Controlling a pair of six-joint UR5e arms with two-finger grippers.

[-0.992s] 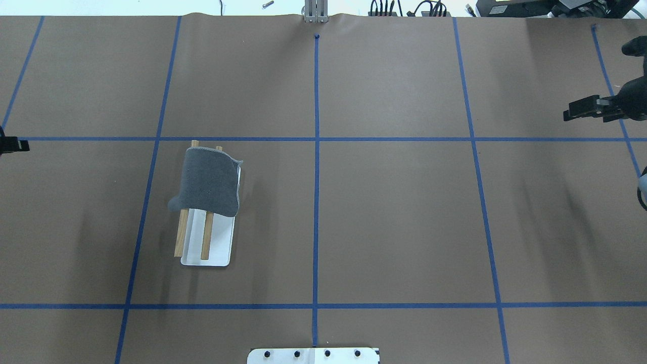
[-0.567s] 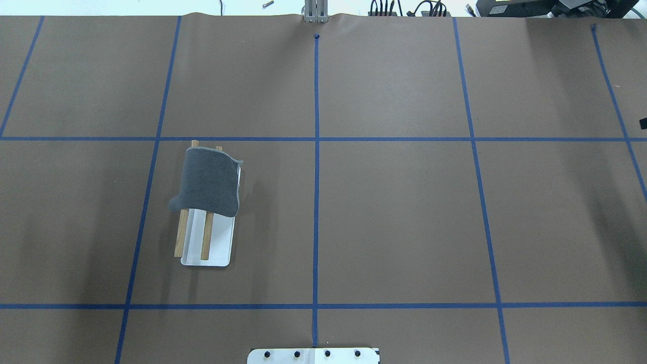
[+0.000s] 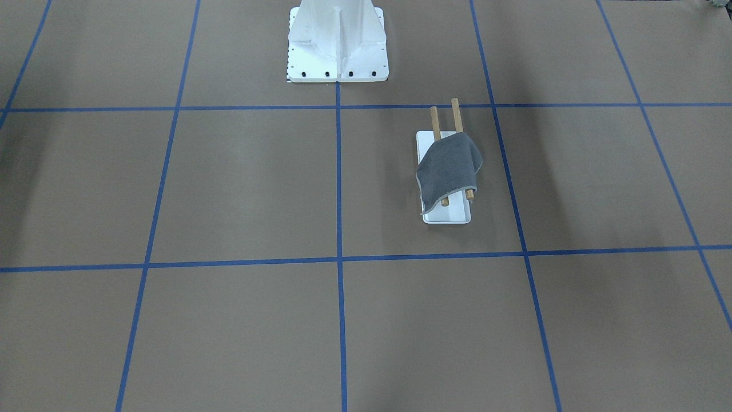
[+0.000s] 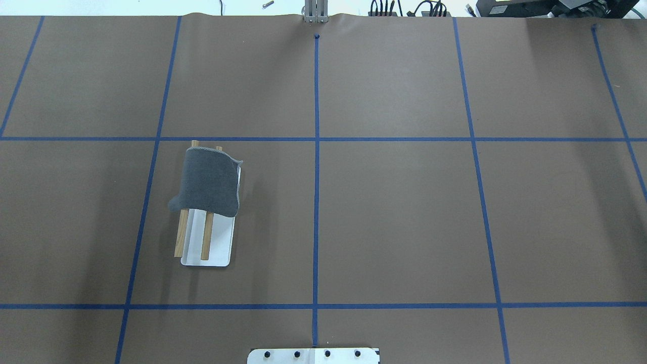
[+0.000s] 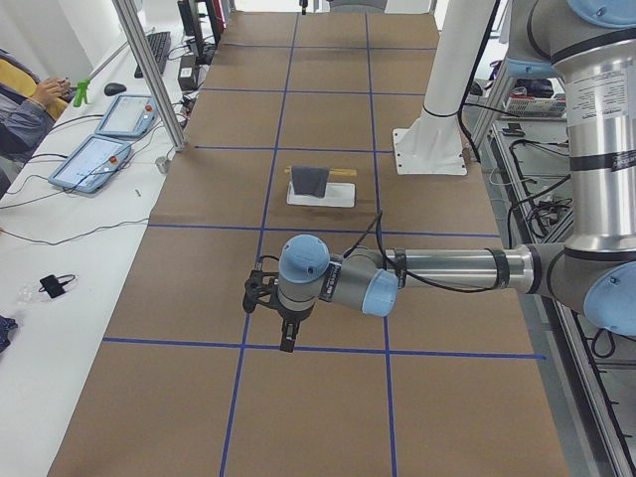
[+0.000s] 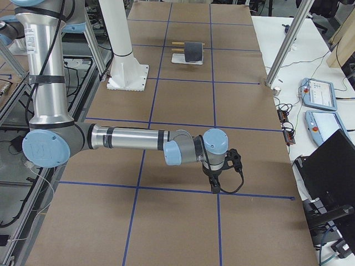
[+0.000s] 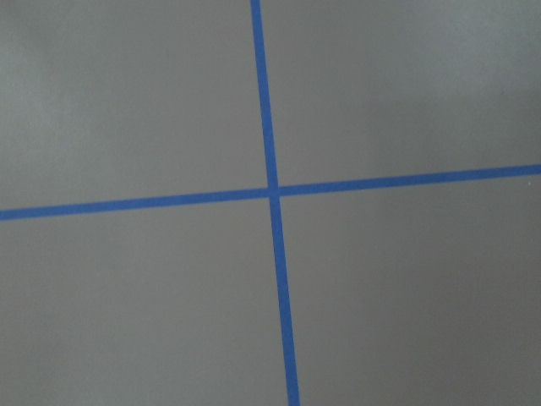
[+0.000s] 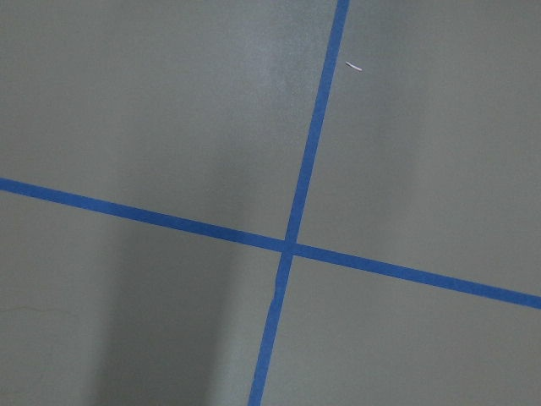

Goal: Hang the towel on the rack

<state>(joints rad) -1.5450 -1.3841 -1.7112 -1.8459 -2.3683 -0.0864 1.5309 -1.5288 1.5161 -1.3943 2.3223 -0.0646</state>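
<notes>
Since a second ago the left arm (image 5: 447, 266) and right arm (image 6: 127, 138) have been drawn clear of the towel (image 4: 210, 179), which is draped over the rack (image 4: 220, 242), so hanging is judged done with no further move called for, and whether the jaws are open cannot be told.

No text, label, brand, number or sign can be read in any view. The two tablet screens (image 5: 94, 162) on the side bench show lit displays, but they are too small to make out. It is the same from the other end (image 6: 317, 91).
</notes>
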